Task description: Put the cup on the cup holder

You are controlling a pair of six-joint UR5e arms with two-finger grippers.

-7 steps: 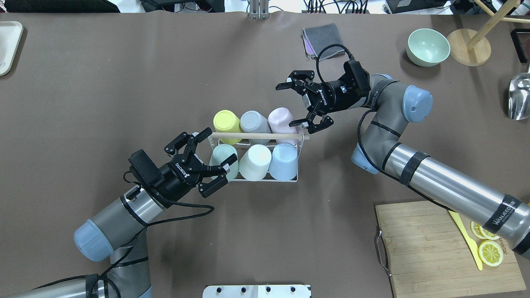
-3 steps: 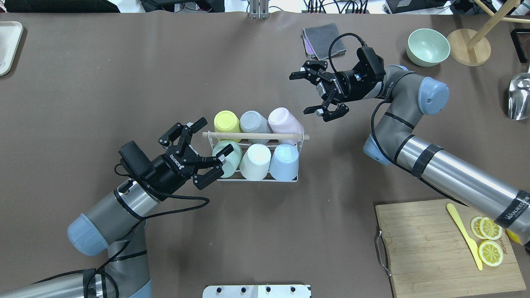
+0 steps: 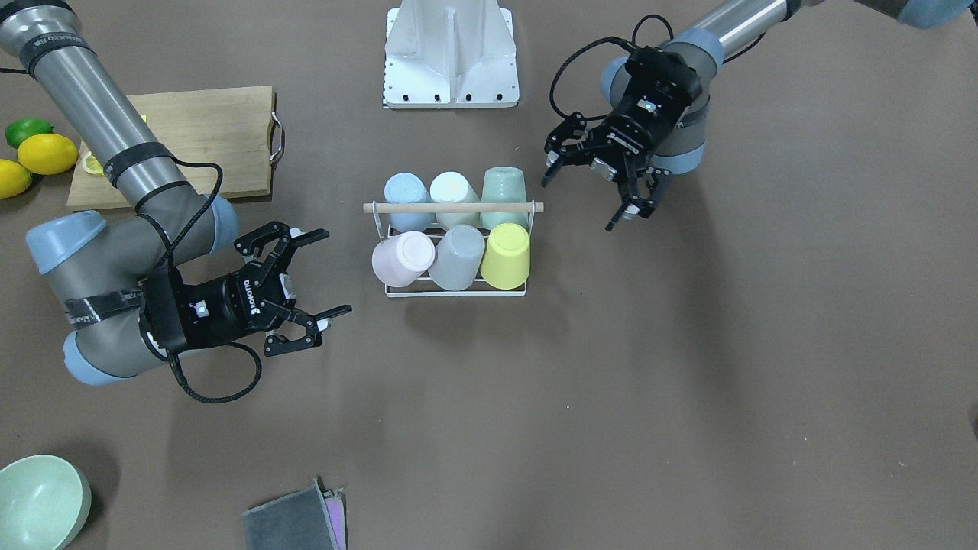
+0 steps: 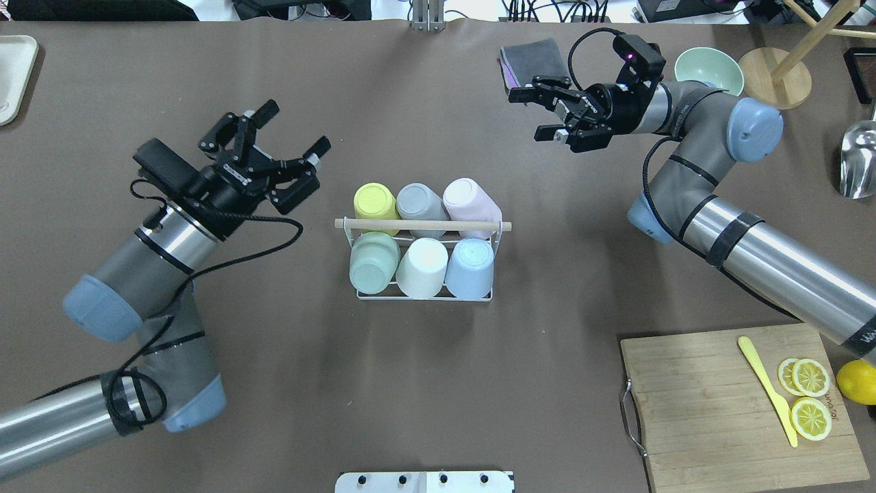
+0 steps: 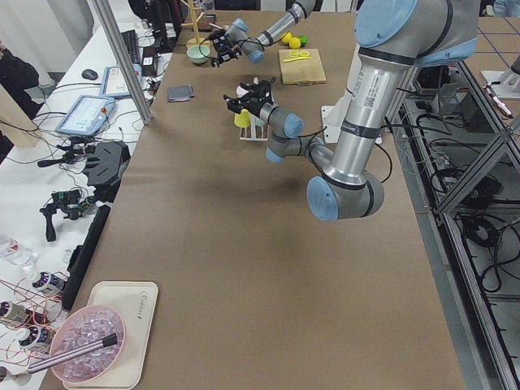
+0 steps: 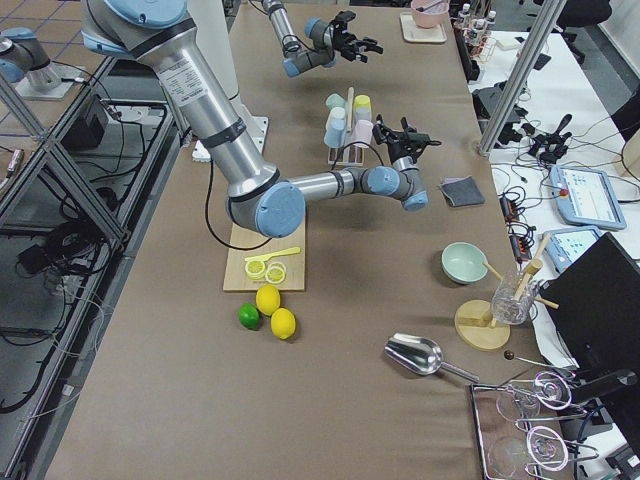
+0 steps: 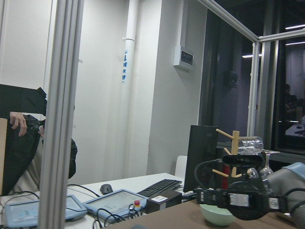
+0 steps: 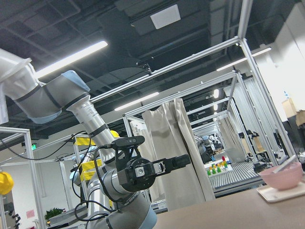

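The table (image 4: 438, 383) is a broad brown spread, and the holder (image 4: 424, 297) stands at the middle of the overhead frame, a white wire rack with a pale wooden rod (image 4: 422, 224) across its top. Six cups (image 4: 421, 267) sit on it bottoms up in two rows of three: yellow, grey and pink above, green, white and blue below. Each is tipped a little, and the pink one leans furthest right. Every place looks taken, so to my eye the placing is done and what remains is getting clear cleanly. The arms should keep high and wide of the rod, since a knock could shake that light rack. The left claw (image 4: 291, 137) hangs spread and empty up left of the holder. The right claw (image 4: 525, 115), likewise spread with nothing in it, hangs at upper right beside a grey cloth (image 4: 534, 61).
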